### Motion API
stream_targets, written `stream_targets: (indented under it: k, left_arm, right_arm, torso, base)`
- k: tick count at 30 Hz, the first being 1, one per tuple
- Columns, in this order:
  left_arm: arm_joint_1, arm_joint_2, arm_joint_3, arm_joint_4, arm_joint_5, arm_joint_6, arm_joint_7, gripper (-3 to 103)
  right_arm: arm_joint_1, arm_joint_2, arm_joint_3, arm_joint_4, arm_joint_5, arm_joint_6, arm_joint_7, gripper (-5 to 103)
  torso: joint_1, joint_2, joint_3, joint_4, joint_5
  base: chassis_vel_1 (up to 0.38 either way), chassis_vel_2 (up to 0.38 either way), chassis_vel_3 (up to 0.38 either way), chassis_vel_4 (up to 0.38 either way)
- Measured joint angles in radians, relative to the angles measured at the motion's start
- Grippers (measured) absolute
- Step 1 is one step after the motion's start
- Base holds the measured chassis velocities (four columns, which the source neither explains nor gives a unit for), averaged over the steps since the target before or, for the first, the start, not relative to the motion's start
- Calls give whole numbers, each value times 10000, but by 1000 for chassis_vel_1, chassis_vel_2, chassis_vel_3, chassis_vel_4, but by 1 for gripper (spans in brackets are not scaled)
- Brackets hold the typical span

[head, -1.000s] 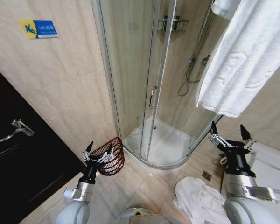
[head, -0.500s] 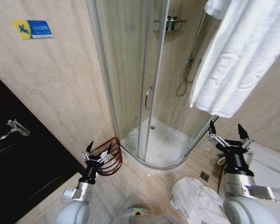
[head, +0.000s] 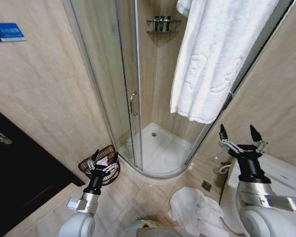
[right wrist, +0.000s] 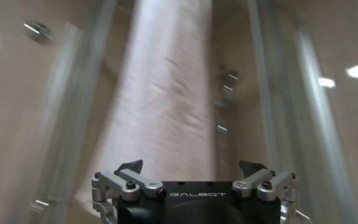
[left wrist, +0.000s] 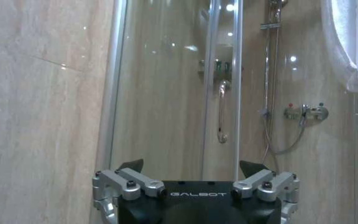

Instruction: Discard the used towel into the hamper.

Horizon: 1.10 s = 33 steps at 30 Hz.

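Reddish-brown wire hamper [head: 99, 164] sits on the floor just behind my left gripper [head: 102, 161], both grippers' [head: 240, 136] fingers spread, empty.

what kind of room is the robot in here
A bathroom, most likely: a curved glass shower enclosure with a white tray, a white towel hanging beside it, and beige tiled walls and floor.

Hamper [head: 100, 164] on floor at left, against wall, just beside shower enclosure [head: 138, 98]. Hanging towel [head: 212, 54] right of the shower door. Crumpled towel [head: 195, 212] on floor, front right, well apart from hamper.
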<state>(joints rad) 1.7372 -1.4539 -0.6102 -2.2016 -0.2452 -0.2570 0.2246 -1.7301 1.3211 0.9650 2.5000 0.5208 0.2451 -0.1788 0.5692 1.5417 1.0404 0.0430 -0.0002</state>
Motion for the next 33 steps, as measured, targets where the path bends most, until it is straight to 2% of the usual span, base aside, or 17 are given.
stream_targets:
  k: [2,4,6,7,11,12,15,19,21,22,23,24,26,27,30,32,33]
  left_arm:
    - [0,4,-2,0,0,0,-3,100]
    - [0,4,-2,0,0,0,-3,100]
    - [0,3,-3,0,0,0,-6,100]
    - [0,3,-3,0,0,0,-6,100]
    - [0,0,0,0,0,0,-5,100]
    - [0,0,0,0,0,0,-5,100]
    - [-1,-1,1,0,0,-1,-4,100]
    - [-1,-2,0,0,0,-1,-3,100]
    - [-1,0,0,0,1,-1,-3,100]
    - [0,-1,0,0,0,-1,-3,100]
    - [0,-1,0,0,0,-1,-3,100]
    - [-1,-1,0,0,0,-1,-2,100]
    - [0,-1,0,0,1,-1,-1,100]
    - [0,-1,0,0,1,-1,-1,100]
    - [-1,0,0,0,0,-1,0,100]
    - [-1,-1,0,0,1,-1,-1,100]
    - [-1,0,0,0,1,-1,-1,100]
  right_arm:
    - [299,-550,321,1,708,-39,-325,100]
    - [493,-862,544,1,1070,-167,-336,100]
    - [1069,-1641,1151,3,1902,-371,-307,100]
    - [1069,-1641,1151,3,1902,-371,-307,100]
    - [1925,-2976,2229,4,3234,-602,-191,100]
    - [1925,-2976,2229,4,3234,-602,-191,100]
    - [2504,-4266,3263,7,4582,-823,-190,100]
    - [2852,-4968,3697,-31,5082,-935,-161,100]
    - [3279,-6024,4240,-461,5684,-1142,-91,100]
    - [3427,-6399,4417,-645,5902,-1227,-13,100]
    - [3427,-6399,4417,-645,5902,-1227,-13,100]
    - [3681,-6956,4647,-977,6160,-1390,161,100]
    - [4193,-7749,4784,-1539,6387,-1639,468,100]
    - [4193,-7749,4784,-1539,6387,-1639,468,100]
    - [4833,-8481,4686,-2142,6589,-1912,841,100]
    - [5518,-8986,4364,-2619,6724,-2093,1117,100]
    - [6485,-9455,3669,-3016,6876,-2265,1372,100]
  torso:
    - [0,0,0,0,-2]
    - [1,0,0,0,3]
    - [2,0,0,0,1]
    - [2,0,0,0,1]
    - [5,-1,1,1,6]
    - [5,-1,1,1,6]
    - [5,-1,1,-2,7]
    - [5,-1,1,0,0]
    - [4,-1,1,1,1]
    - [5,-1,1,2,2]
    - [5,-1,1,2,2]
    - [4,-1,1,0,0]
    - [4,-1,1,0,4]
    - [4,-1,1,0,4]
    - [4,-1,2,0,6]
    - [4,-1,2,-1,4]
    - [3,-1,1,-1,4]
  base:
    - [68,32,-67,-26]
    - [64,69,-66,-38]
    - [15,26,-21,-19]
    - [0,0,0,0]
    - [0,0,0,0]
    - [0,0,0,0]
    - [0,0,0,0]
    - [0,0,0,0]
    - [0,0,0,0]
    - [0,0,0,0]
    - [0,0,0,0]
    - [0,0,0,0]
    - [0,0,0,0]
    - [0,0,0,0]
    - [0,0,0,0]
    - [0,0,0,0]
    - [0,0,0,0]
